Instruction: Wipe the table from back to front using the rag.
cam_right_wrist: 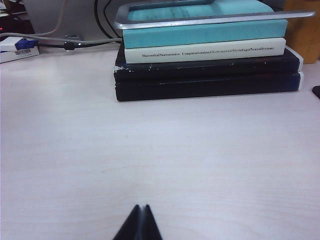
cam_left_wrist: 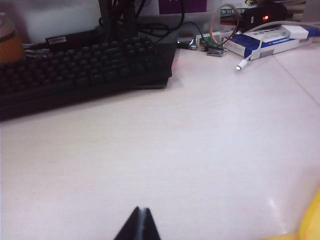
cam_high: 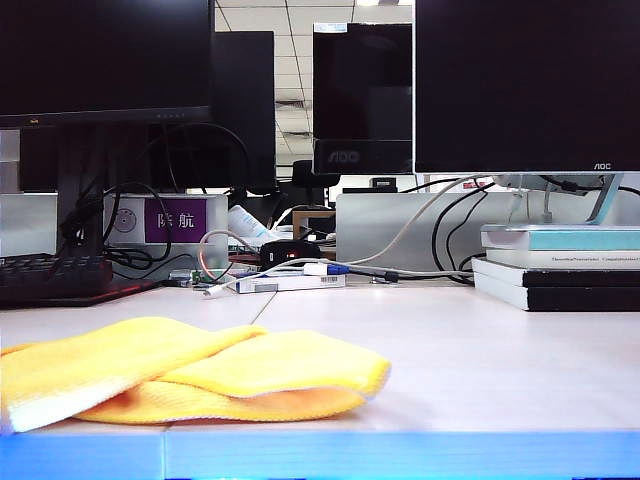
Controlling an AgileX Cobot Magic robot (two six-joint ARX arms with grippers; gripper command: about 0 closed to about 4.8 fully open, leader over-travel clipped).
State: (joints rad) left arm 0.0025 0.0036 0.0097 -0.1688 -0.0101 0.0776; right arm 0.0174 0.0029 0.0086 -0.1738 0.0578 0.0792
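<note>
The yellow rag (cam_high: 190,378) lies bunched near the front left edge of the pale table (cam_high: 470,350); a corner of the rag (cam_left_wrist: 311,222) also shows in the left wrist view. My left gripper (cam_left_wrist: 141,210) hovers over bare table, shut, its tips together with nothing between them, apart from the rag. Over bare table in front of a stack of books, my right gripper (cam_right_wrist: 141,207) is shut and holds nothing. Neither gripper shows in the exterior view.
A black keyboard (cam_left_wrist: 80,70) lies at the back left. Cables, a white box (cam_left_wrist: 270,40) and a charger crowd the back middle. A stack of books (cam_right_wrist: 205,55) bearing a monitor foot stands at the back right. Monitors (cam_high: 520,85) line the rear.
</note>
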